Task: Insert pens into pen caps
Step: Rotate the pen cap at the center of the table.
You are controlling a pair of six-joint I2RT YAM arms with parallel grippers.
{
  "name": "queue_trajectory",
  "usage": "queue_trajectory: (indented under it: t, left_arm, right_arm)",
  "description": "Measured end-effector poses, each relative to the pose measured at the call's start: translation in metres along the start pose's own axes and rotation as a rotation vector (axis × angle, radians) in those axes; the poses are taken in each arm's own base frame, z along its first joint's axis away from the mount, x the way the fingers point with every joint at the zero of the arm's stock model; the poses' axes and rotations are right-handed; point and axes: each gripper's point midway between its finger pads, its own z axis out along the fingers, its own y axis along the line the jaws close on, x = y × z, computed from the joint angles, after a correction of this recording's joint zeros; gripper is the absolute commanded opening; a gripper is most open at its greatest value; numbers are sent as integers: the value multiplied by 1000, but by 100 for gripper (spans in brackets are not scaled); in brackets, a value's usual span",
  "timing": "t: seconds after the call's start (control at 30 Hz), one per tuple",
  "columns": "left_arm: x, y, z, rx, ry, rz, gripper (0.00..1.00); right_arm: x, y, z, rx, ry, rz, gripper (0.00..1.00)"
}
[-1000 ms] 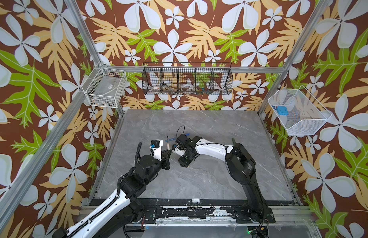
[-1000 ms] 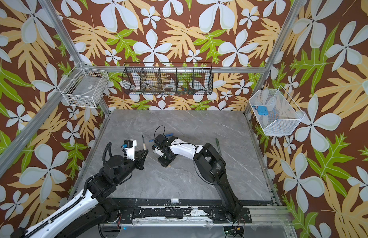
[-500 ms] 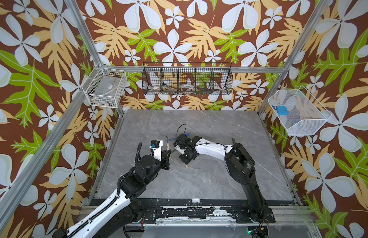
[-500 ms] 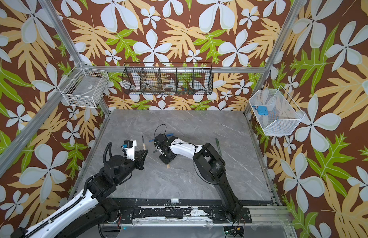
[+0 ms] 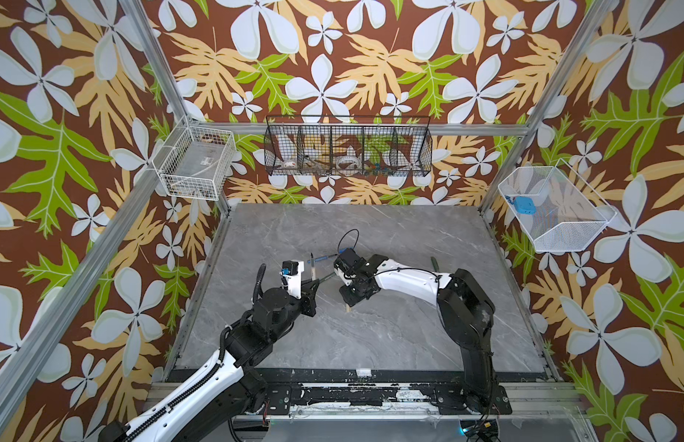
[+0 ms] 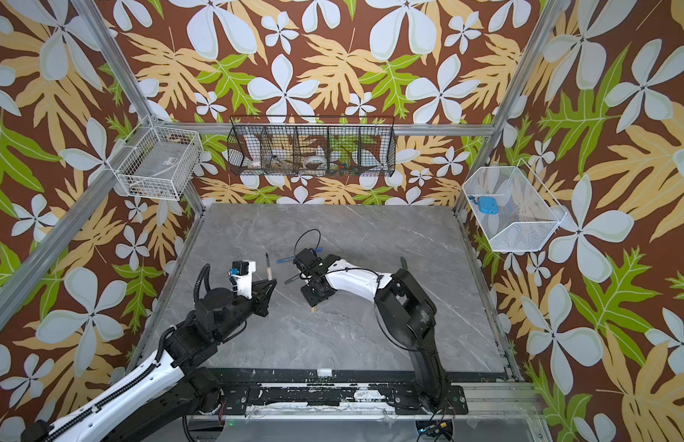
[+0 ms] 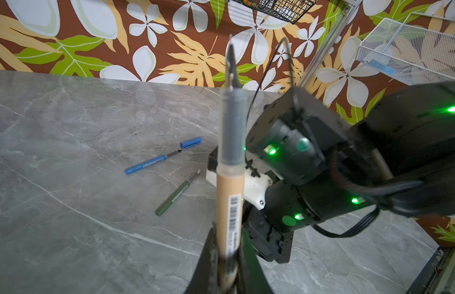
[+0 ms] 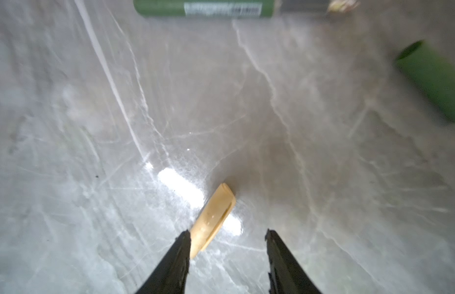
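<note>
My left gripper (image 7: 227,254) is shut on the lower barrel of a tan pen (image 7: 230,198), which stands upright with its dark tip up; both top views show this pen (image 5: 312,265) (image 6: 268,266). My right gripper (image 8: 227,236) is open and low over the table. A tan pen cap (image 8: 213,219) lies flat there, one end against one finger (image 8: 180,254). In a top view the cap (image 5: 348,306) peeks out under the right gripper (image 5: 352,298). A blue pen (image 7: 152,161), a blue cap (image 7: 190,142) and a green pen (image 7: 178,194) lie beyond.
A green cap (image 8: 432,79) lies loose on the grey marble table (image 5: 371,344) near the right gripper. Another dark green pen (image 5: 434,264) lies behind the right arm. Wire baskets (image 5: 348,147) hang on the back and side walls.
The right gripper has shifted slightly over the tan cap, which now shows at its tips. The left arm holds the tan pen as before.
</note>
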Motion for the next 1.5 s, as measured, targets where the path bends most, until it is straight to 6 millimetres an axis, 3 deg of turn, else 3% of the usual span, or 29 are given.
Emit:
queue_trajectory:
  t: [0.1,0.23,0.37,0.63,0.97,1.3,1.5]
  left_arm:
    - [-1,0,0,1,-2,0,0]
    - [1,0,0,4,-3,0,0]
    - [2,1,-2,8,-9,-1,0]
    - [4,1,-5,15,-19,-3,0]
    - [9,0,-4,31,-14,-7,0]
    - [-2,-9,-10,71,-38,-10,0]
    - [-4,-9,-12,76,-48,-9,0]
  right_arm:
    - [-1,0,-6,-6,-34,41,52]
    - [17,1,11,-14,27,76,52]
    - [22,5,23,-26,59,84,52]
    - [15,13,35,-21,62,83,52]
    - [16,8,41,31,63,72,50]
    - [-6,12,48,26,14,78,52]
    - [-4,11,49,25,9,79,51]
